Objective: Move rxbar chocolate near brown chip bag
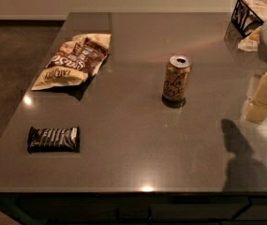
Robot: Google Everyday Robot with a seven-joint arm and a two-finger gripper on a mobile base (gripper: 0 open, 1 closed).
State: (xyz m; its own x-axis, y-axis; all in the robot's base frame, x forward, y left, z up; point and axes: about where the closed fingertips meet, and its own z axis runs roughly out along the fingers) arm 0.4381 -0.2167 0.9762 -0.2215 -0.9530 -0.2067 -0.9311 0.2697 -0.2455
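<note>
Approach step — your gripper [264,97], whose state I cannot tell, sits at the right edge; reach the lower-left rxbar chocolate [53,139], then carry it to the upper-left brown chip bag [74,60].

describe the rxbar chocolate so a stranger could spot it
On the grey countertop, look at the front-left corner, far from the gripper at the right edge. The rxbar chocolate lies there alone: small, flat, black-wrapped, unlike the big brown chip bag behind it or the orange can.

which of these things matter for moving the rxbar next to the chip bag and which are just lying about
Job:
rxbar chocolate, front left
brown chip bag, back left
gripper, at right edge, away from both

Lying about:
orange can, in the middle
black wire holder, back right corner
</note>
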